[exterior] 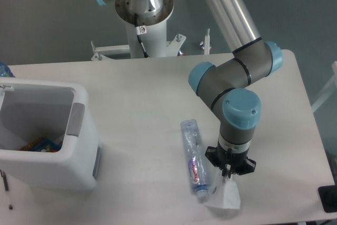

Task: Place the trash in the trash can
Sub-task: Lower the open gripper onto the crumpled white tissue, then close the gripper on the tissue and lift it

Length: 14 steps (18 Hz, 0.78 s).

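The single fixed camera is looking down on the table [142, 104], with the arm reaching in from the far side. The gripper [228, 175] is pointing straight down at the near right part of the table, its fingers sitting at the top edge of the crumpled white wrapper [224, 198]. The wrist is hiding most of the fingers, so I cannot tell whether they are spread or already pinching the wrapper; they appear to be touching it or just above it.

The flattened bottle [193, 159] is lying on the table just left of the gripper, its purple-red label toward the near end, and that near end is touching or overlapping the wrapper.

Judging by this, the arm is working on the pick-up of the wrapper, the first of two items. The next move is calling for a firm pinch on the thin wrapper, a lift clear of the bottle, then a carry leftward.

The trash can [79, 130] is standing at the left edge, well apart from both items. It is open at the top, and something colourful, orange and blue, is lying on its bottom.
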### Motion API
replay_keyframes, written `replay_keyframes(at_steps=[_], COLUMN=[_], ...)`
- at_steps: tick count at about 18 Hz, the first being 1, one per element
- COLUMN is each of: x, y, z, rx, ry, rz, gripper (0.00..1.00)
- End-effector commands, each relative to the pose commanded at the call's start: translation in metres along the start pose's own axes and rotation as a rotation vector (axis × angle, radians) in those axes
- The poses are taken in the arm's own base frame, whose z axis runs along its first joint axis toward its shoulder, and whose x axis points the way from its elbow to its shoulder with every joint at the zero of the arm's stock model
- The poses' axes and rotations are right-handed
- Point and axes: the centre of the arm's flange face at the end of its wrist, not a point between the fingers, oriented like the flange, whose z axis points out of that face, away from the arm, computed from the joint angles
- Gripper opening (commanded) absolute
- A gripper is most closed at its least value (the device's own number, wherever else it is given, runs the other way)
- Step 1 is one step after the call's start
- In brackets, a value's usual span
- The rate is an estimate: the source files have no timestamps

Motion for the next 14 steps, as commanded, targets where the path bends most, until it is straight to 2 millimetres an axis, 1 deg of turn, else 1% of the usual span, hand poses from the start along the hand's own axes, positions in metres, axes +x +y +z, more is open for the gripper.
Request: replay_keyframes(at_steps=[3,8,9,11,14], x=[-0.001,-0.006,-0.007,-0.008,-0.009], y=[-0.002,-0.01,-0.011,-0.015,-0.02], z=[-0.005,-0.025,-0.026,-0.034,-0.047], rx=[0.009,0.095,0.111,0.142,0.162], ry=[-0.004,0.015,0.026,0.029,0.021], rz=[-0.004,-0.021,-0.023,-0.027,-0.053], gripper=[0.0,0.0,0.0,0.0,0.0])
